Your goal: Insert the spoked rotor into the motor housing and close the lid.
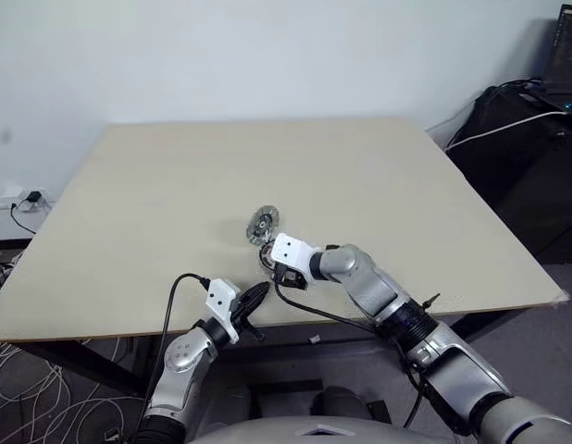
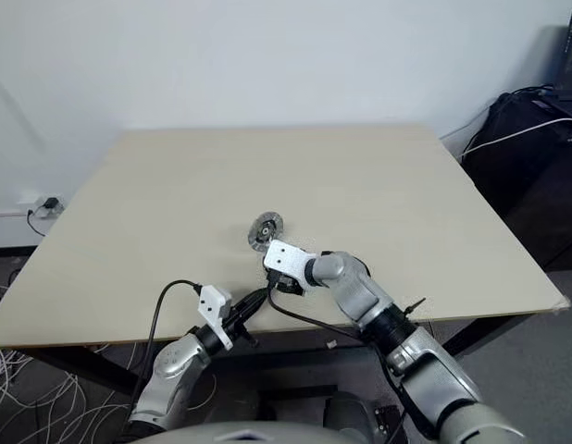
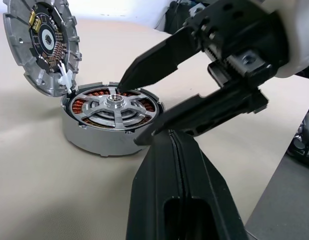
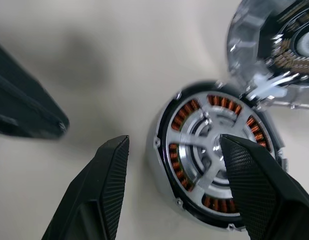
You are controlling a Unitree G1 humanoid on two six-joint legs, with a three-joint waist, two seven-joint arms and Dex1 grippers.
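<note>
- Lying flat on the table (image 1: 156,203), the motor housing (image 3: 112,120) is seen just under the parted fingertips of the right gripper (image 3: 128,112).
- The spoked rotor (image 4: 207,145) is seated inside, axis upright.
- The lid (image 3: 43,45) is propped open, tilted, beside it.
- The left gripper (image 3: 177,150) is pressed together, nearby.

I stand in a plain lab or office workroom. My bench is a bare pale wooden table (image 1: 175,194) set against a blank white wall (image 1: 267,55). A wall socket (image 1: 31,197) with a plug sits low to my left, loose cables (image 1: 18,388) tangled on the floor below. To my right, a black case (image 1: 517,157) carries a white cable (image 1: 499,128) and an open laptop (image 1: 565,55).
</note>
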